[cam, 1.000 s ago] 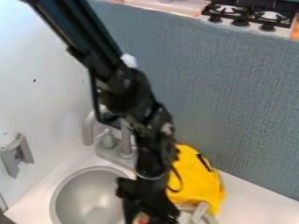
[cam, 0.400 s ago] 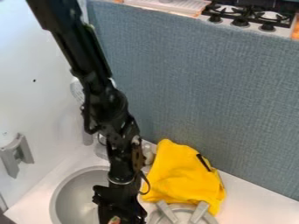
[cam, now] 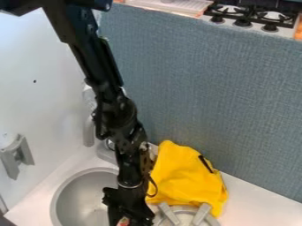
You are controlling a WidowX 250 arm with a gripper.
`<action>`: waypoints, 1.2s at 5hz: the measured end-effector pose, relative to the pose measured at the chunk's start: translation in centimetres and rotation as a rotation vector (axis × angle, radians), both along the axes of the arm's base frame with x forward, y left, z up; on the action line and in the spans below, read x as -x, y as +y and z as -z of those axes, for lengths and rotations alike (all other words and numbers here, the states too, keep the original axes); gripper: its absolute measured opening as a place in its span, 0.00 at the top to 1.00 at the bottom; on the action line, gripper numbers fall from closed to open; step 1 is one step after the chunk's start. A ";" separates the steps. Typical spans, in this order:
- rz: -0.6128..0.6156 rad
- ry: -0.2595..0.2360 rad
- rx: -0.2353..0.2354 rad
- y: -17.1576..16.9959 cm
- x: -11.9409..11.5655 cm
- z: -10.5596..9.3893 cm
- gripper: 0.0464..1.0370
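- Shifted slightly toward the yellow cloth (cam: 183,181) since the last earlier frame, the black arm (cam: 121,117) now shows more of its upper length at the top; cloth and sink keep their places.
- Low in the view, the gripper (cam: 128,216) hangs beside the sink's (cam: 73,201) cloth-side edge; whether it is spread, pressed together or pinching something, I cannot tell.
- Just at the gripper lies a small reddish thing (cam: 123,221), mostly hidden; whether it is held or merely behind is unclear.
- Bunched on the worktop (cam: 251,203), the cloth probably keeps its peaked shape through its own folds. Its back corner sits near the foot of the blue-gray panel (cam: 218,92), which likely serves as a backdrop.
- Before the cloth, a round gray item (cam: 186,212) has two angled gray bars (cam: 170,215), perhaps meant as grips.
- Behind the arm stands the faucet (cam: 88,132), presumably placed there to serve the sink.
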State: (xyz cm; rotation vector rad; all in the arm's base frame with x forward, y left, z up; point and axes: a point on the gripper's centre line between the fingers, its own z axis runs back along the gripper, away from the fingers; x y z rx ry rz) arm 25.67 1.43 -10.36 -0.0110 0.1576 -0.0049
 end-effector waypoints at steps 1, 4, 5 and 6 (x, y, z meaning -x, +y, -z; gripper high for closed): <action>0.014 0.017 0.002 -0.4 -0.4 0.1 0.41; -0.151 -0.125 0.070 -1.6 -1.0 -8.2 0.03; -0.043 -0.122 0.023 -4.3 0.9 -12.4 0.04; 0.077 -0.192 0.031 -7.0 2.9 -15.0 0.04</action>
